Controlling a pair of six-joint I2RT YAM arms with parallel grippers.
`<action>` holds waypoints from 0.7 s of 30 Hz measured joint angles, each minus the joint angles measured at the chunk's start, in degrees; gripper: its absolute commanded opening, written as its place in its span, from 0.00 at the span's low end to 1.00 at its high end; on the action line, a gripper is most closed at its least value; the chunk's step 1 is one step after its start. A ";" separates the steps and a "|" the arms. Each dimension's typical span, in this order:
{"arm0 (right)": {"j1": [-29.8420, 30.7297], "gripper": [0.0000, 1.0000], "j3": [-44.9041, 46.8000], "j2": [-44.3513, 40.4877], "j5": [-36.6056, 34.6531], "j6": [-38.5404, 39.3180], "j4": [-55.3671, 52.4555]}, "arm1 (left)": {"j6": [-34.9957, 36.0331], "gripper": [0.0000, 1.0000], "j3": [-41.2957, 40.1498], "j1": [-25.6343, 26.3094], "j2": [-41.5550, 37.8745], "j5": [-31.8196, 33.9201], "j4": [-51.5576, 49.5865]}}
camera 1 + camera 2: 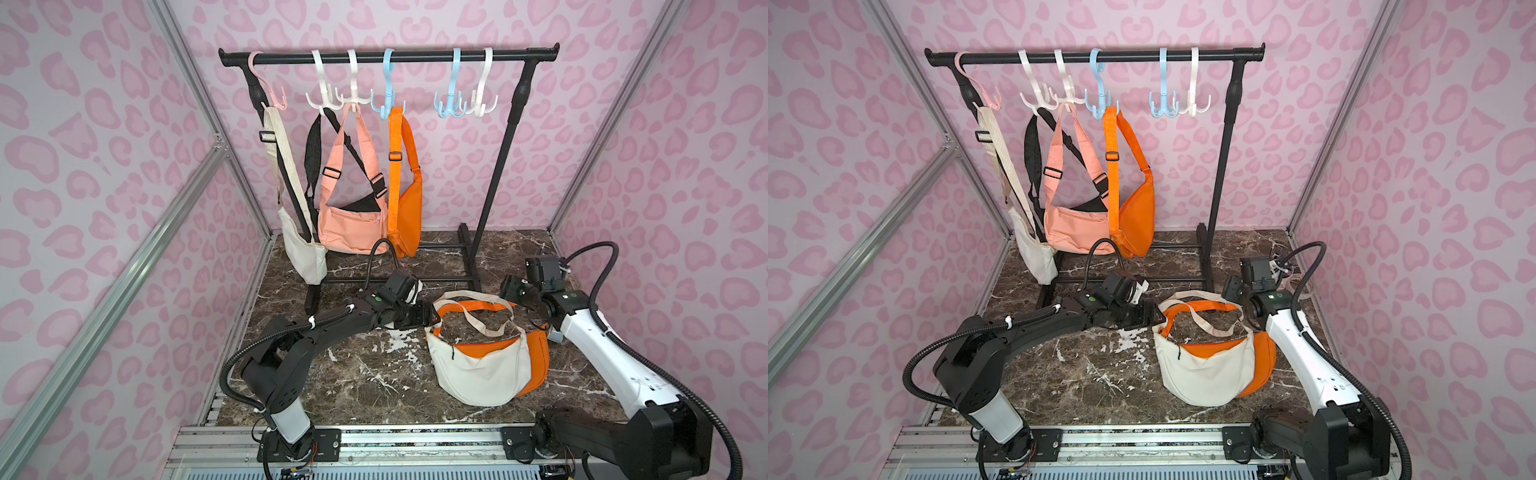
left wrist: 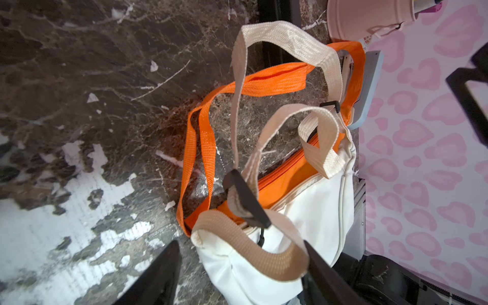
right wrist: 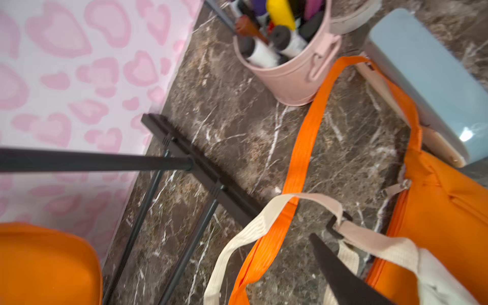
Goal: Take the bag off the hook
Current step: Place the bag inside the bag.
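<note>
Beside the white bag (image 1: 478, 374), left gripper (image 1: 430, 316) gapes empty; right gripper (image 1: 524, 300) unclear

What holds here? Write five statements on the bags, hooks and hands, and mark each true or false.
1. Four bags hang on the rack. True.
2. On the table, the cream bag lies under the orange bag. False: on the table the cream bag lies on top of the orange bag.
3. The end hook nearest the right arm is bare. True.
4. The left hand is shut on a strap. False: the left hand is open, fingers apart.
5. The pink bag hangs on a blue hook. False: the pink bag hangs on a white hook.
</note>
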State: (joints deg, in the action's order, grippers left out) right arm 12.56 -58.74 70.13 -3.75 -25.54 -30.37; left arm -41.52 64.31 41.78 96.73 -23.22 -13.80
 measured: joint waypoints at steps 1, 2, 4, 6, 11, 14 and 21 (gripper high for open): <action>1.57 0.72 -0.92 0.13 -0.98 0.59 -0.02 | 0.31 0.71 -0.46 -0.11 -0.46 -0.24 -0.02; 3.19 0.72 -1.84 0.28 -1.99 1.05 0.04 | 0.74 0.71 -0.90 -0.20 -0.98 -0.39 -0.04; 5.38 0.72 -3.04 0.55 -3.56 1.90 0.09 | 1.16 0.71 -1.51 -0.39 -1.99 -0.55 -0.13; 7.04 0.72 -3.80 0.72 -4.76 2.84 0.55 | 2.01 0.71 -2.05 -0.59 -3.02 -0.57 -0.22; 10.54 0.71 -5.38 0.98 -6.51 4.42 2.75 | 3.91 0.70 -2.27 -1.01 -4.85 -0.26 -1.51; 12.50 0.71 -6.36 1.57 -7.21 5.70 5.46 | 5.27 0.71 -2.29 -1.33 -5.81 0.11 -2.43; 15.23 0.71 -10.56 6.29 -7.50 7.15 11.41 | 8.28 0.78 -0.44 -2.10 -3.58 -5.01 -4.70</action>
State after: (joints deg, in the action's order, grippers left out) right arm 27.79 -69.30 76.42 -11.25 -18.39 -18.96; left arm -33.23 63.88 39.68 93.14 -28.23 -18.50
